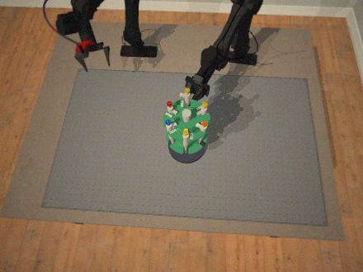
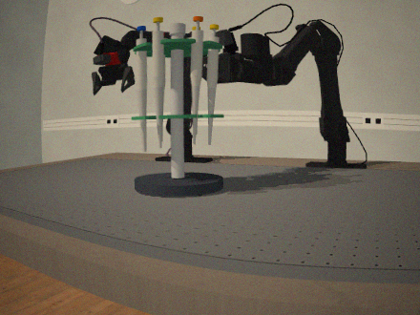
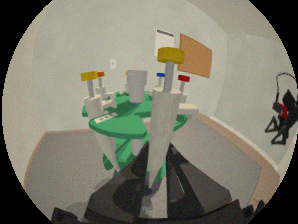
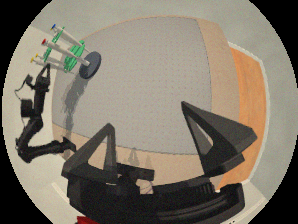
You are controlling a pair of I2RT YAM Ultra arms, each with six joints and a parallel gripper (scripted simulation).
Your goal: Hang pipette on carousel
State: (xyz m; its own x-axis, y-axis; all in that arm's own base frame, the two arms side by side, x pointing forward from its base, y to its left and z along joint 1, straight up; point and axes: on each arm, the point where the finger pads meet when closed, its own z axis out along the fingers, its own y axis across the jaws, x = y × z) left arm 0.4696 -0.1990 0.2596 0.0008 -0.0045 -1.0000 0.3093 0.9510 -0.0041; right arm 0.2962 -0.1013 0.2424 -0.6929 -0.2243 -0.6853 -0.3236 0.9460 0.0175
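Note:
My left gripper (image 1: 195, 93) (image 3: 157, 145) is shut on an upright white pipette (image 1: 187, 99) (image 3: 164, 120) with a yellow button, at the back rim of the green carousel head (image 1: 176, 118) (image 2: 178, 45) (image 3: 120, 128) (image 4: 75, 54). Its finger hook (image 1: 181, 96) (image 3: 188, 109) points sideways along the rim, not at the centre post. The pipette hides the slot behind it, so I cannot tell whether it is in it. The volume on its button is not readable. My right gripper (image 1: 97, 68) (image 2: 110, 91) (image 4: 143, 116) is open and empty, high at the back, away from the carousel.
Several pipettes hang around the head, with blue (image 1: 167, 122), red (image 1: 169, 104), orange (image 1: 205, 124) and yellow buttons. The one with a yellow button (image 3: 89, 76) hangs close on the left in the left wrist view. The dark round base (image 2: 178, 185) stands on the grey mat.

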